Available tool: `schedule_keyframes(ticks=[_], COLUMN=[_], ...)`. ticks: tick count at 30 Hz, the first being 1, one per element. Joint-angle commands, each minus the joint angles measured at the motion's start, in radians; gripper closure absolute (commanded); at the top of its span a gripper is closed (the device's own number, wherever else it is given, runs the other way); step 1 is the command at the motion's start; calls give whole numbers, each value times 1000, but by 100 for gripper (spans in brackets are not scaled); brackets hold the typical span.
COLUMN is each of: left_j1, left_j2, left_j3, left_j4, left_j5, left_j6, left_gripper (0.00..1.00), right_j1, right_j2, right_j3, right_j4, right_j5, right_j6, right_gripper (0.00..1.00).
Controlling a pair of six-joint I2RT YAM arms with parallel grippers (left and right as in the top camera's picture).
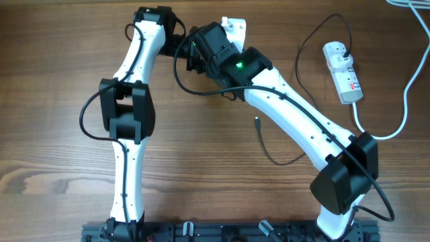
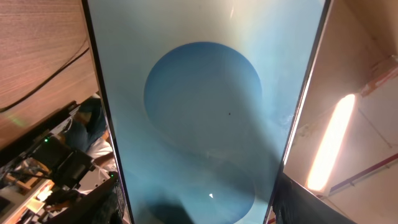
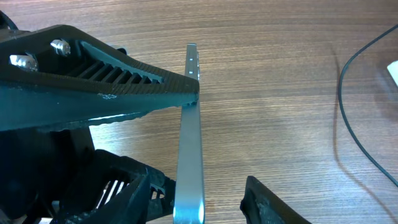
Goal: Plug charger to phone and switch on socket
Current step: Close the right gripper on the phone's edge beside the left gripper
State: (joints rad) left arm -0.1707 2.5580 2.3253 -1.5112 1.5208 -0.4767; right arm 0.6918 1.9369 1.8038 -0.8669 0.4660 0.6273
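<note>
The phone (image 2: 205, 112) fills the left wrist view with its teal screen, and my left gripper (image 2: 199, 208) is shut on its two long edges. In the right wrist view the phone (image 3: 188, 149) shows edge-on as a silver strip above the wood. My right gripper (image 3: 205, 199) straddles that edge, open, with a gap on the right side. From overhead both grippers (image 1: 176, 37) (image 1: 198, 57) meet at the back centre, hiding the phone. The charger's plug tip (image 1: 257, 122) lies loose on the table under the right arm. The socket (image 1: 342, 70) lies at the far right.
The thin black cable (image 1: 306, 47) loops from the socket toward the table's middle and passes the right wrist view's edge (image 3: 345, 93). A thick white cord (image 1: 403, 101) runs from the socket off the right side. The left finger (image 3: 93, 87) crosses above the phone.
</note>
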Motion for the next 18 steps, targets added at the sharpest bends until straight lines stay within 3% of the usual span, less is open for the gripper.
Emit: schedule_keyframes(ticks=[1, 4, 18], left_j1=[3, 3, 3], left_j2=[-60, -60, -60], left_j3=[-4, -4, -4], left_j4=[-1, -1, -1], left_j5=[53, 53, 53], left_j6=[-2, -2, -2], left_gripper=[36, 36, 36], right_j1=[10, 10, 10], right_j2=[-28, -28, -28], right_j3=[23, 23, 23], right_j4=[5, 5, 7], right_j5=[-19, -21, -22], right_j6=[14, 32, 39], right_gripper=[55, 61, 70])
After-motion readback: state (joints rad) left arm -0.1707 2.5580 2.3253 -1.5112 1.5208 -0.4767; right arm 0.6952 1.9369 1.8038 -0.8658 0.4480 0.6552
